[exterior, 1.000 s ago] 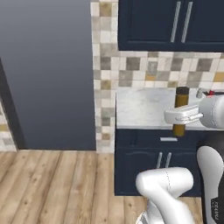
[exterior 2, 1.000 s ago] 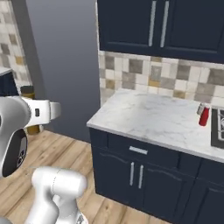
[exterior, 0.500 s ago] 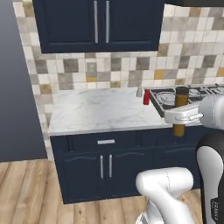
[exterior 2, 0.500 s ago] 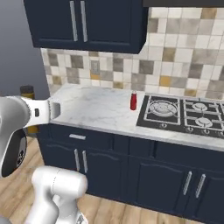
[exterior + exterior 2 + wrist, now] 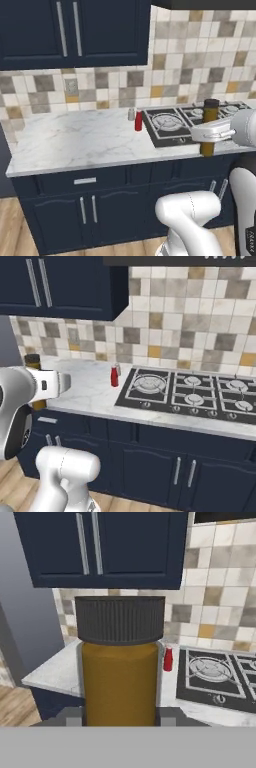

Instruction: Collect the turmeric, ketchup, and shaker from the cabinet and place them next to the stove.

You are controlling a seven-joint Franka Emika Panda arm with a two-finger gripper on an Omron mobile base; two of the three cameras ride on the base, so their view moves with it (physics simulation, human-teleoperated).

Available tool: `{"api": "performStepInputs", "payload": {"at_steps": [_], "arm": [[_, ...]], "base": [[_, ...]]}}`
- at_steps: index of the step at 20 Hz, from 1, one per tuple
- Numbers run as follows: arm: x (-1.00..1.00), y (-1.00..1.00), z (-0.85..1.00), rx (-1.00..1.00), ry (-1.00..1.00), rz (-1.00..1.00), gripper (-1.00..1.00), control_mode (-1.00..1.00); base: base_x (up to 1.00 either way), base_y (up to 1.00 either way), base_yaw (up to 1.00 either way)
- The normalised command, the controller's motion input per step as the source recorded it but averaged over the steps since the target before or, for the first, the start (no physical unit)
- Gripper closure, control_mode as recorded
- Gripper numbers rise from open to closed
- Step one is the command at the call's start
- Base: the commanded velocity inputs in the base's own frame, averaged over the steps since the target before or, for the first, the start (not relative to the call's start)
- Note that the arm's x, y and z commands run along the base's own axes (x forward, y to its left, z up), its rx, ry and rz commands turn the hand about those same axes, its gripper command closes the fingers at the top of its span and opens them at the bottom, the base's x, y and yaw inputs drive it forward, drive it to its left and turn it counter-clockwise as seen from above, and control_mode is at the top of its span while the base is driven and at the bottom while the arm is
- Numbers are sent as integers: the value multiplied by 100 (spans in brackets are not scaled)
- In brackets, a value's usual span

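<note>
My gripper point(image 5: 210, 134) is shut on the turmeric point(image 5: 210, 126), a brown-amber jar with a dark ribbed cap, held upright in the air in front of the counter's edge. In the hand view the turmeric point(image 5: 120, 677) stands between my fingertips. The ketchup point(image 5: 138, 121), a small red bottle, stands on the counter just left of the stove point(image 5: 176, 131). The pale shaker point(image 5: 131, 114) stands right behind it. The ketchup point(image 5: 115, 376) and the stove point(image 5: 150, 397) also appear in the right base view. The navy cabinet point(image 5: 107, 30) hangs above with both doors shut.
A white marble counter point(image 5: 70, 140) runs left of the stove over navy base cabinets point(image 5: 87, 210). A tiled backsplash point(image 5: 200, 65) rises behind. The wood floor point(image 5: 10, 230) lies at the lower left.
The whole picture has shifted: the base has driven right along the counter, bringing the stove into view. The turmeric stays in my shut gripper.
</note>
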Motion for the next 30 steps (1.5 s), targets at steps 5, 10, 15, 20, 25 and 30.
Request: {"api": "performStepInputs", "payload": {"at_steps": [5, 10, 15, 20, 25, 30], "arm": [[0, 0, 0, 0, 0, 0, 100, 100], [3, -5, -16, 0, 3, 3, 100, -100], [14, -37, -97, 0, 18, 23, 100, -100], [38, -16, -71, 1, 6, 37, 100, -100], [53, -1, -50, 6, 0, 34, 100, -100], [50, 0, -46, 12, -4, 20, 100, -100]], "base": [[91, 5, 0], [38, -6, 5], [0, 0, 0], [0, 0, 0], [0, 0, 0], [0, 0, 0]]}}
